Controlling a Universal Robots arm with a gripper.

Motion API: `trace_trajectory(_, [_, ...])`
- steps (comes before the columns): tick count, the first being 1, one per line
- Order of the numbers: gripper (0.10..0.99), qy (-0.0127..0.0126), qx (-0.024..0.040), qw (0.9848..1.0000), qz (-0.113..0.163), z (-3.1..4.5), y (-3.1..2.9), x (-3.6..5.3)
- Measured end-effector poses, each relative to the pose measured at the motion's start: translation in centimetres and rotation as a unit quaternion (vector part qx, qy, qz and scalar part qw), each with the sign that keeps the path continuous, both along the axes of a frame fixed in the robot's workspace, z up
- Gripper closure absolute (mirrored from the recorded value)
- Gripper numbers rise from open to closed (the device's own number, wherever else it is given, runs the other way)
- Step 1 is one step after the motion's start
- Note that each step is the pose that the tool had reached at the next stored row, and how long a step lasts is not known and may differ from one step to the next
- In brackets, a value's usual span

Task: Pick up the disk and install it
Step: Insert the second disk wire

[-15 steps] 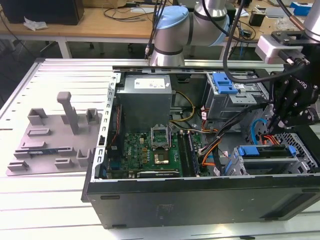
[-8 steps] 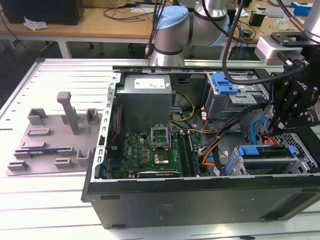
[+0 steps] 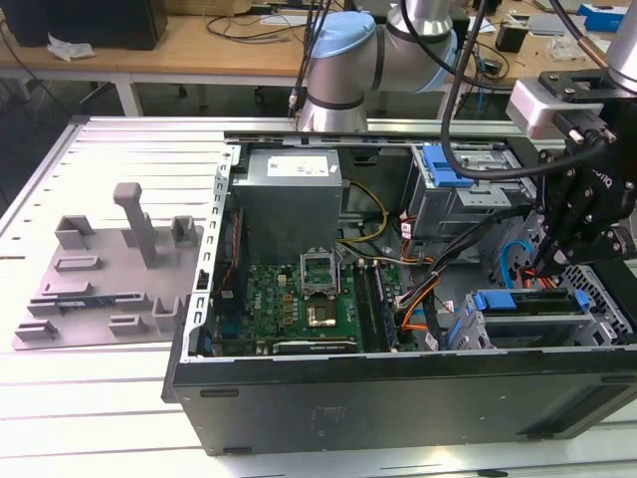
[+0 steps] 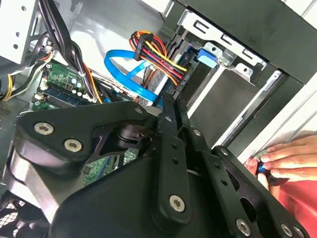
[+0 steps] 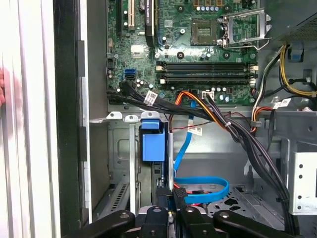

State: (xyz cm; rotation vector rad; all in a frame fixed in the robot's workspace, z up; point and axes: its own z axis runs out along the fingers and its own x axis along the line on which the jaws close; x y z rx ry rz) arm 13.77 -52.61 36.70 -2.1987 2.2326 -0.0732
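My hand [image 3: 545, 267] hung inside the open black computer case [image 3: 398, 398], over the drive cage. The disk, a flat drive edged by its blue plastic carrier [image 3: 518, 302], sat slotted there. My fingers were nearly closed.

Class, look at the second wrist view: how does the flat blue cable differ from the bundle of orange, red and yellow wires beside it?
The blue cable is one flat ribbon of a single colour, while the wire bundle is several thin round wires in orange, red, yellow and black. The blue cable sweeps in a wide loop, and the wire bundle arches in a tighter bend. Both run inside the open computer case.
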Motion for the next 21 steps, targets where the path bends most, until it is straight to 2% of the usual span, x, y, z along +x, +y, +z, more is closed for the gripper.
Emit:
trace_trajectory(3, [0.925, -0.0008, 0.0037, 1.0000, 0.000, -0.08, -0.33, -0.01])
trace_trajectory(6, [0.925, -0.0017, 0.0100, 0.9999, 0.000, -0.24, -0.64, -0.01])
trace_trajectory(21, [0.925, -0.0032, 0.0181, 0.9998, 0.000, -1.00, -1.28, -0.19])
